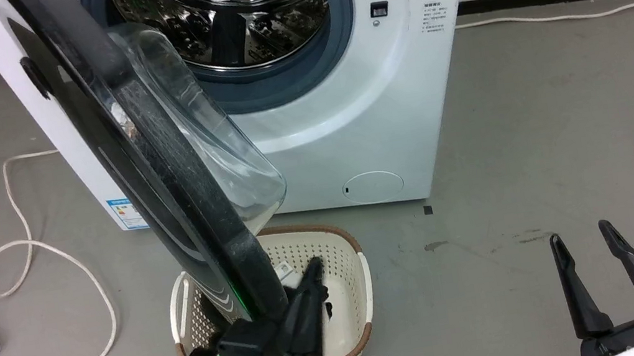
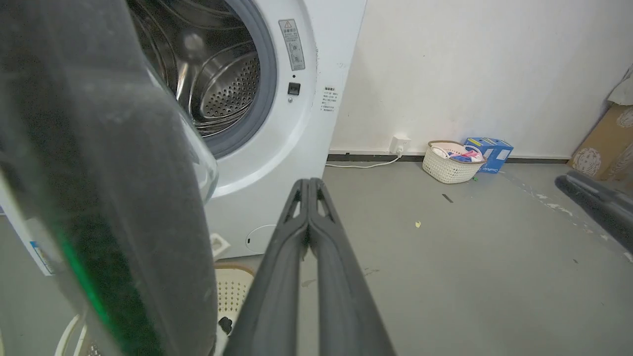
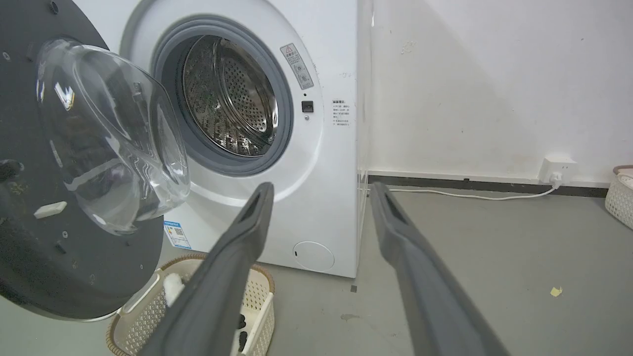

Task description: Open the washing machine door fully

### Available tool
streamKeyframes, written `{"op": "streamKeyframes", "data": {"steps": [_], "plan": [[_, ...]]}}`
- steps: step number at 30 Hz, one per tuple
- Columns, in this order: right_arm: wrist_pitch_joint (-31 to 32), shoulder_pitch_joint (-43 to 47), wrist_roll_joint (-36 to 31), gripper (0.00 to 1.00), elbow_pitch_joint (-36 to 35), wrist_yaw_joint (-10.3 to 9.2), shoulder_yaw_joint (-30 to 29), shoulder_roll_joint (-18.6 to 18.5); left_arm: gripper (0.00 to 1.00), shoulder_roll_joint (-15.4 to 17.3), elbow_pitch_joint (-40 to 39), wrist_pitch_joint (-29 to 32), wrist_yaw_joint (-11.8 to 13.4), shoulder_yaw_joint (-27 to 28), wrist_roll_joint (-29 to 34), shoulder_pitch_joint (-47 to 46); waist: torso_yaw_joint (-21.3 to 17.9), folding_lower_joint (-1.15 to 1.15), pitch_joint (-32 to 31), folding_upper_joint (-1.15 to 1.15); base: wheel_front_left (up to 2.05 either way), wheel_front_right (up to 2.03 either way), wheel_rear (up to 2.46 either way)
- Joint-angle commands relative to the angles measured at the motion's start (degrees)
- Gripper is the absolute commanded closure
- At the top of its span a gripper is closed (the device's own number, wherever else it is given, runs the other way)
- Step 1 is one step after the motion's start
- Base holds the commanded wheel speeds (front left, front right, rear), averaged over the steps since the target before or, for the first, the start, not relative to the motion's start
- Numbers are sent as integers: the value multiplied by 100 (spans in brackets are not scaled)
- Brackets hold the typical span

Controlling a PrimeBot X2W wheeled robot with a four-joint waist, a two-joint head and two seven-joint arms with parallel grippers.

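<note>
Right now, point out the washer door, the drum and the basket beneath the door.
Washer door (image 3: 29, 257): right wrist view, black inner face.
Drum (image 3: 232, 99): right wrist view, perforated steel wall.
Basket (image 1: 331, 250): head view, perforated cream wall.

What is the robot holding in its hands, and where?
Nothing. The left hand is shut and empty, beside the washing machine door; the right hand is open and empty.

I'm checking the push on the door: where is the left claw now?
In the head view the left claw, shut, is low and left of centre, beside the lower rim of the washing machine door, on its inner side, above the cream basket.
</note>
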Motion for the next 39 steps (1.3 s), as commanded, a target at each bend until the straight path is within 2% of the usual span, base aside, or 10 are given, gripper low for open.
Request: {"op": "streamKeyframes", "data": {"steps": [1,5,10,13,14,18,19,26,32,39], "plan": [[-24,-71,28,0,13,5,-5,27,100,15,133,-47,53,23,5,-75,-6,0,18,0,0,0,0],[-24,-47,53,0,42,5,-18,27,100,14,616,-167,186,133,-73,-222,48,0,52,0,0,0,0],[-24,5,49,0,64,5,-9,27,100,23,914,-314,166,173,-135,-322,311,0,62,0,0,0,0],[-24,50,17,0,67,5,-22,27,100,30,1025,-356,143,145,-165,-300,610,0,49,0,0,0,0],[-24,77,3,0,90,5,-19,27,100,41,1092,-413,149,149,-202,-233,939,0,20,0,0,0,0],[-24,105,-22,0,110,5,52,27,100,59,1068,-526,191,241,-270,-161,1437,0,19,0,0,0,0],[-24,108,-104,0,171,5,111,21,100,92,1031,-596,231,343,-307,-149,1790,0,56,0,0,0,0],[-24,72,-167,0,273,5,205,-90,100,260,1042,-664,379,802,-496,-266,2396,0,293,0,0,0,0],[63,-1,-229,0,304,5,301,-275,100,473,1178,-711,522,1436,-773,-574,2640,0,672,0,0,0,0],[316,-113,-290,0,11,5,256,-524,100,832,1511,-687,447,1977,-1104,-1076,2680,0,1236,0,0,0,0]]}}
